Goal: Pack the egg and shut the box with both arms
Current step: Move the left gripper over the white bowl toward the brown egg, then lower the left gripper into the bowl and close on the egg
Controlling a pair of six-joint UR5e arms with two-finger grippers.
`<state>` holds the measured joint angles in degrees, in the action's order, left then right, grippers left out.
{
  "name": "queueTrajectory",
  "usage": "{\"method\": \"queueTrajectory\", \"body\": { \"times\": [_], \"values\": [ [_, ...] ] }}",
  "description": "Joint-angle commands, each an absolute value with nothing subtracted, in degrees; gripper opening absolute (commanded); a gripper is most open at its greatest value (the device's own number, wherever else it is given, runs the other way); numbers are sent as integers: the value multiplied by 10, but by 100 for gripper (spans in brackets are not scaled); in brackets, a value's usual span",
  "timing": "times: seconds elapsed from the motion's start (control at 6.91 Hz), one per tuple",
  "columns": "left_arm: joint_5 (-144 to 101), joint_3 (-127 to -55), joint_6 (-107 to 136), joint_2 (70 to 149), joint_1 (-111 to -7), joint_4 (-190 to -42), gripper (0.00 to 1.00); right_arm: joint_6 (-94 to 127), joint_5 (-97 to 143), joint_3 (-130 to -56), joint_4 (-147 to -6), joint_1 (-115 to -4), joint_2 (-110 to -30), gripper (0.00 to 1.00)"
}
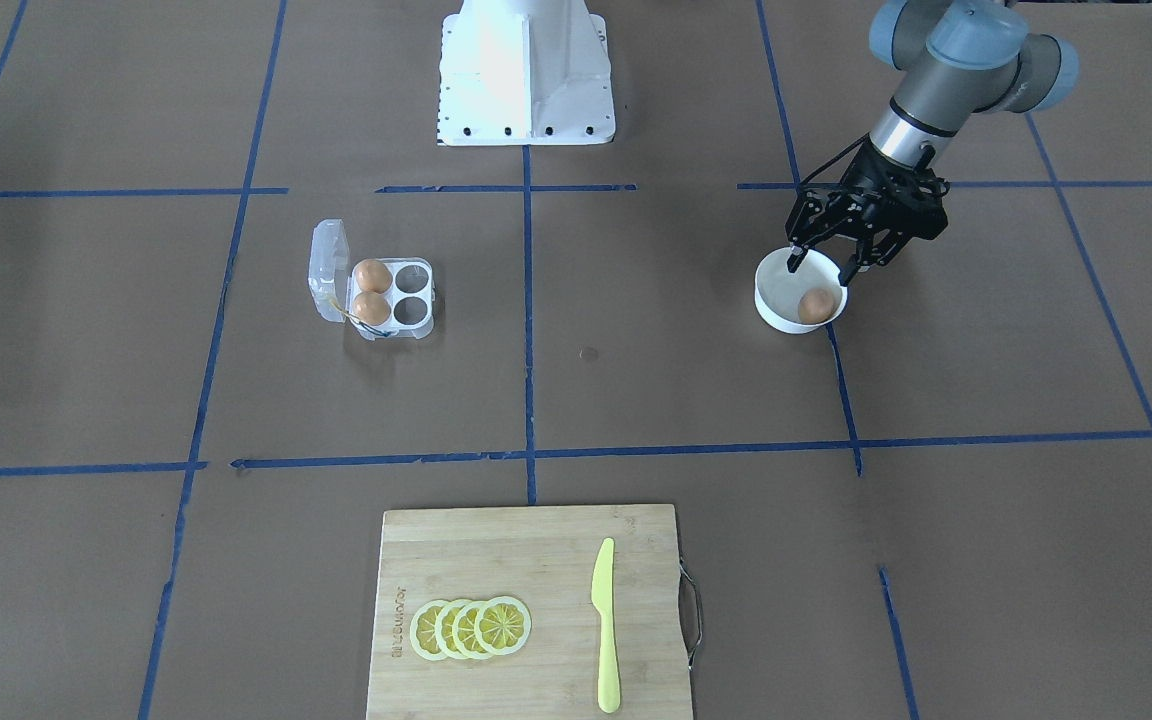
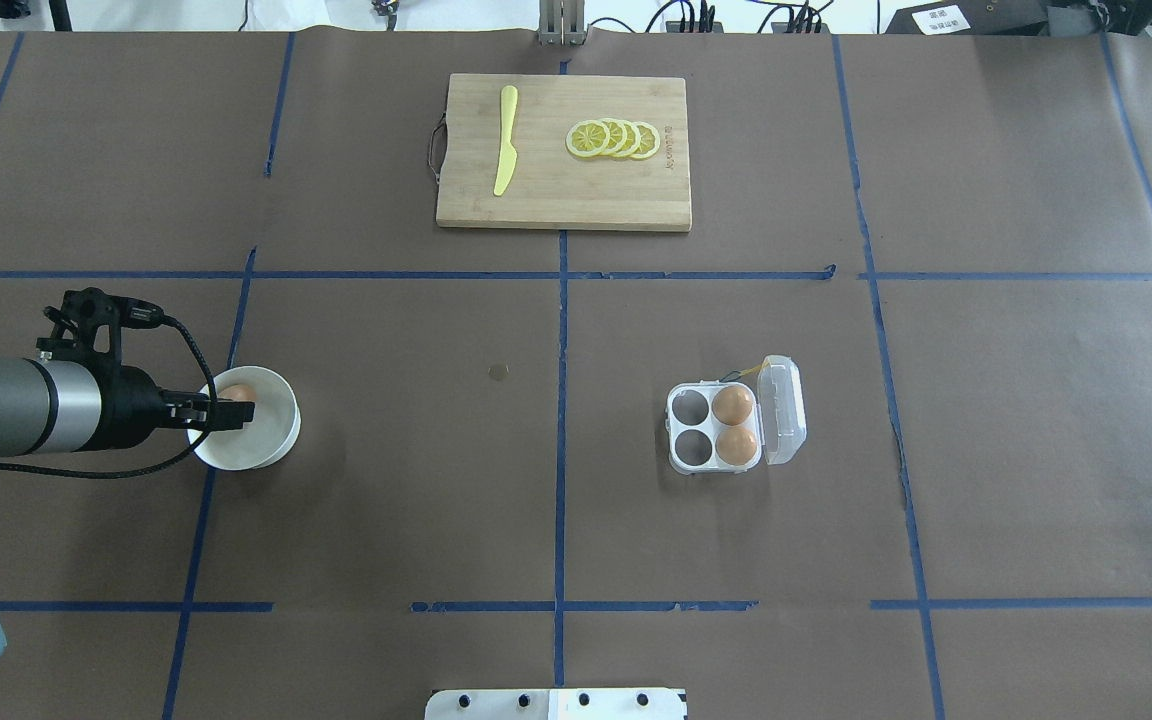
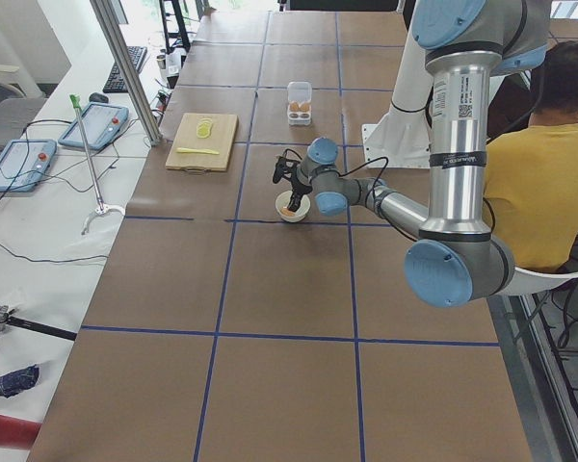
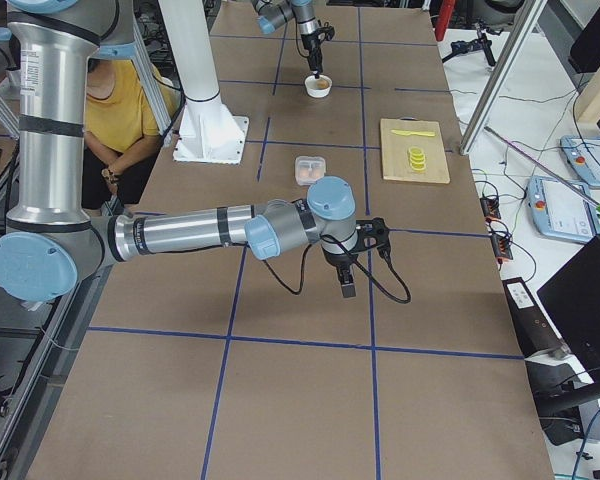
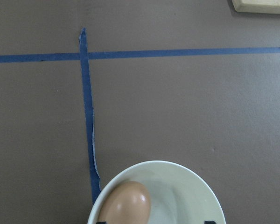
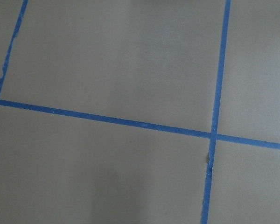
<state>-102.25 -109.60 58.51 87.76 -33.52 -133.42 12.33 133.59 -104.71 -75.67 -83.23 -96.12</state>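
The egg [image 1: 815, 306] lies in a round white bowl [image 1: 774, 316] on my left side; it also shows in the overhead view [image 2: 239, 393] and in the left wrist view [image 5: 126, 203]. My left gripper [image 1: 821, 270] hangs open just over the bowl, its fingers on either side above the egg, not touching it. The clear box [image 1: 413, 309] stands open on my right side [image 2: 691, 405], lid [image 2: 784, 410] folded out, with two brown eggs in the cells beside the lid and two cells empty. My right gripper [image 4: 345, 285] shows only in the exterior right view, low over bare table; I cannot tell whether it is open or closed.
A wooden cutting board [image 2: 556, 205] with lemon slices [image 2: 614, 139] and a yellow knife [image 2: 505, 140] lies at the far middle. The white pedestal [image 1: 526, 75] stands at the robot's base. A person in yellow [image 3: 539, 183] sits beside the robot.
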Motion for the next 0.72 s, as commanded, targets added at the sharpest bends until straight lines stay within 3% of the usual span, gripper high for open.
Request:
{"method": "queueTrajectory", "body": {
  "times": [0.0, 0.58],
  "values": [
    [-1023, -1080, 473, 897, -333, -1334, 70, 123, 1336, -1047, -758, -832, -962, 100],
    [-1027, -1066, 471, 898, -337, -1335, 71, 123, 1336, -1048, -757, -832, -962, 100]
  ]
}}
